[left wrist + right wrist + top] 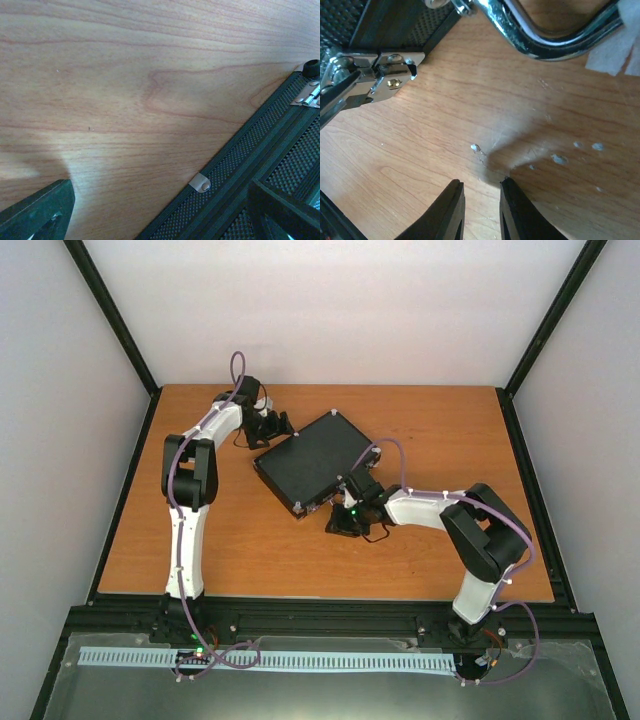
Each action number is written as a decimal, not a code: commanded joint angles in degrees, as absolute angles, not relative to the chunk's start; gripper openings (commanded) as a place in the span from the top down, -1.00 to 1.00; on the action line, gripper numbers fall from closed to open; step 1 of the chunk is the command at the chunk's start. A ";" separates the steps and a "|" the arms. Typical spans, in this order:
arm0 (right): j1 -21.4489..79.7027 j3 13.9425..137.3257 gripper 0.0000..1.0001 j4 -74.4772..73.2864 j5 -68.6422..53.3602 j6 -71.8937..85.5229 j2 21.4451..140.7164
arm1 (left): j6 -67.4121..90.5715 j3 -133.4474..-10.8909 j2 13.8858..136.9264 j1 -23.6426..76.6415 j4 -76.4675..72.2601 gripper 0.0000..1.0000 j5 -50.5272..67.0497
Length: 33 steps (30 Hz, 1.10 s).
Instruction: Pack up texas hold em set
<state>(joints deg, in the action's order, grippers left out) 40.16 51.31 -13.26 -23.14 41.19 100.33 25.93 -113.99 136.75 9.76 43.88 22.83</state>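
Observation:
The texas hold em set shows as a flat black case (315, 460), lid down, lying at an angle in the middle of the table. My left gripper (272, 428) is at its far left edge. It is open wide (160, 184), with one finger (37, 212) over the wood and the other (285, 210) over the case's textured side (280, 150). My right gripper (342, 520) hovers just off the near edge. Its fingers (481, 184) stand a narrow gap apart over bare wood with nothing between them. A chrome latch (385, 80) and the handle (540, 35) lie just beyond it.
The wooden table (250, 550) is bounded by a black frame and white walls. A silver hinge (310, 95) and a rivet tab (200, 182) mark the case's back edge. A white scrap (620, 50) lies by the handle. Small pale specks (560, 159) dot the wood.

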 commanded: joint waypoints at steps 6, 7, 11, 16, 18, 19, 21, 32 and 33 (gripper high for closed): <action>40.52 47.03 0.51 -7.78 -20.29 43.69 92.92 | 23.61 -112.01 138.29 9.13 48.21 -0.94 21.62; 40.45 46.88 0.48 -7.41 -19.25 44.18 91.43 | 23.58 -111.98 138.32 9.08 48.23 -0.94 21.61; 39.49 47.98 0.26 -5.29 -18.41 46.61 88.82 | 23.58 -111.71 138.67 9.05 48.16 -0.94 21.77; 39.11 53.50 0.15 -8.44 -20.49 48.23 93.44 | 23.69 -111.58 138.86 9.05 48.04 -0.94 21.96; 39.11 54.27 0.25 -8.42 -21.34 49.23 95.24 | 23.73 -111.70 138.79 9.05 48.13 -0.94 21.96; 39.11 54.50 0.30 -8.11 -21.76 49.89 95.87 | 23.65 -111.78 138.71 9.05 48.08 -0.94 21.97; 39.02 55.06 0.35 -7.67 -22.33 50.70 96.90 | 23.55 -111.88 138.73 9.05 48.28 -0.94 21.92; 38.45 56.01 0.49 -5.42 -24.97 55.78 99.12 | 23.26 -111.88 138.52 8.97 48.51 -0.94 21.71; 38.37 56.07 0.49 -5.60 -24.83 55.78 99.14 | 23.21 -111.88 138.47 8.92 48.52 -0.94 21.58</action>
